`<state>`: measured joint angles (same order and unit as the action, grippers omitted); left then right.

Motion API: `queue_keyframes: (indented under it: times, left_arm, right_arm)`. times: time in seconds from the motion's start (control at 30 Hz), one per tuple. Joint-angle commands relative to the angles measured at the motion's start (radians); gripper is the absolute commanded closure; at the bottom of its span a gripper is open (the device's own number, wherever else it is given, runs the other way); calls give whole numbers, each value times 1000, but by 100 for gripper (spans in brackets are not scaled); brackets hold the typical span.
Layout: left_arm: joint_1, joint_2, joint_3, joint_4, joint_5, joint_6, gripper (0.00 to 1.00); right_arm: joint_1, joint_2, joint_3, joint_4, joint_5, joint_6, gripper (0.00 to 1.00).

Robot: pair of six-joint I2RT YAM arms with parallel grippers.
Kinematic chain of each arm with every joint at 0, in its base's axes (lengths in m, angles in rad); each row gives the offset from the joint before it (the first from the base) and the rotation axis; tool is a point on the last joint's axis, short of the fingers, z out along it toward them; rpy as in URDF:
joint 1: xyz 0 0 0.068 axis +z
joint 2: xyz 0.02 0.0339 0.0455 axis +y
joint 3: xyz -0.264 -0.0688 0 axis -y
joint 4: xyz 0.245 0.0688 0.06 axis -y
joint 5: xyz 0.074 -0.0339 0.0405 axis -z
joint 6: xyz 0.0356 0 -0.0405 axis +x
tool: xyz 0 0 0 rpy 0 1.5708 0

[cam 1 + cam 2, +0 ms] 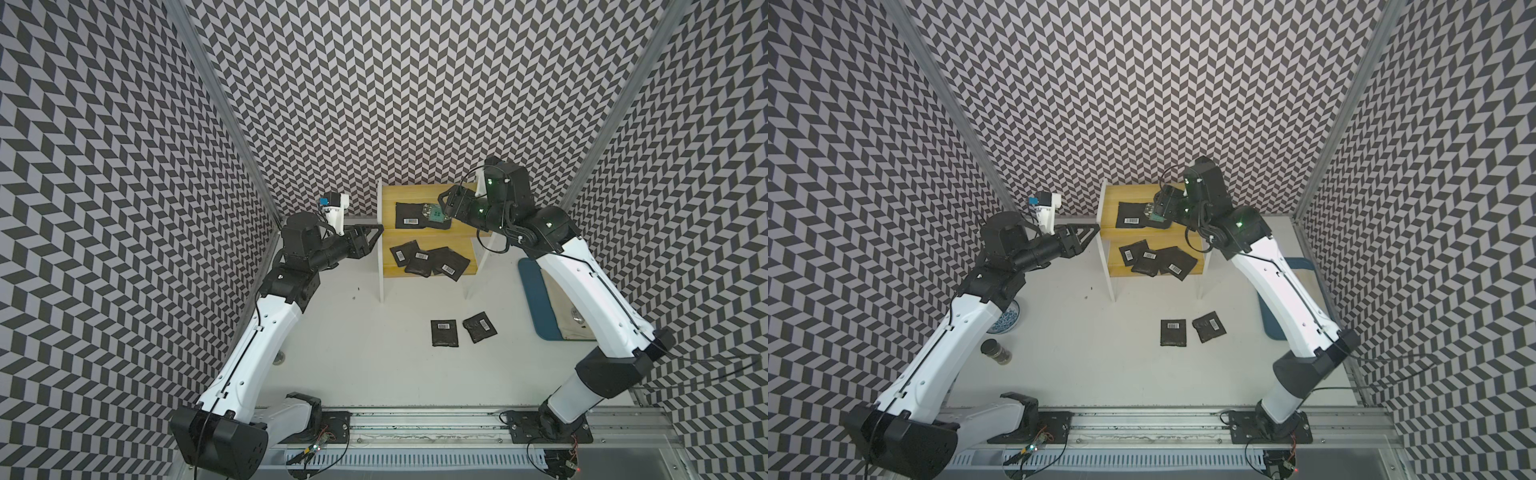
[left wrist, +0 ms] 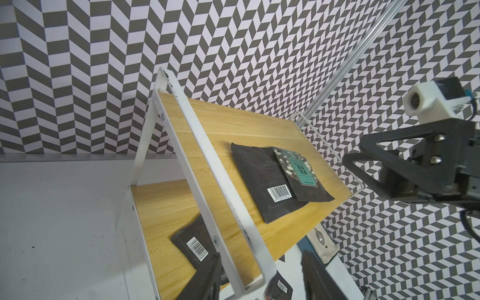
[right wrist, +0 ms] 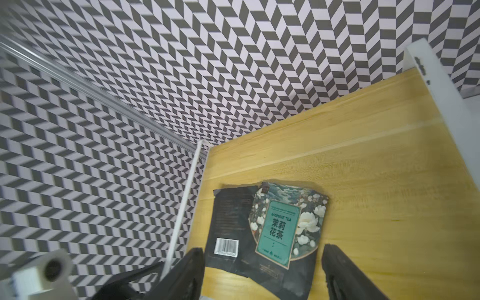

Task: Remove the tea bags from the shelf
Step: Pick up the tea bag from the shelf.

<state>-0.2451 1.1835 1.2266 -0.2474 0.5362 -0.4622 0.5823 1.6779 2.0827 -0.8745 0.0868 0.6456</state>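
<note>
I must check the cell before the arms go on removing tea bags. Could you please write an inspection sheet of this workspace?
Surface: white table, with dark specks near the shelf.
Job's things: shelf; on its upper board, patterned tea bag lies partly on black tea bag; overlapping pile on lower board; one loose tea bag and a second on the table.
Clutter: blue tray; patterned bowl; dark jar.
Grippers: left gripper open, empty, beside the shelf frame; right gripper open over the patterned tea bag.
Cables: black cable loops at the right wrist; thin cable trails toward the wall.
Surroundings: chevron walls, aluminium posts.
</note>
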Motion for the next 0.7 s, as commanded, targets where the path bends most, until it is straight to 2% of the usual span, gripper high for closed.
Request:
queue_keyframes:
  times: [0.0, 0.13, 0.67]
  left_arm:
    - [-6, -4, 0, 25, 11, 10, 47]
    - [-5, -4, 0, 25, 10, 12, 47]
    - [-5, -11, -8, 16, -10, 19, 47]
  right_arm:
    - [-5, 30, 49, -73, 38, -104, 25]
    - [4, 68, 65, -107, 111, -123, 27]
    - [66, 154, 86, -228, 213, -185, 31]
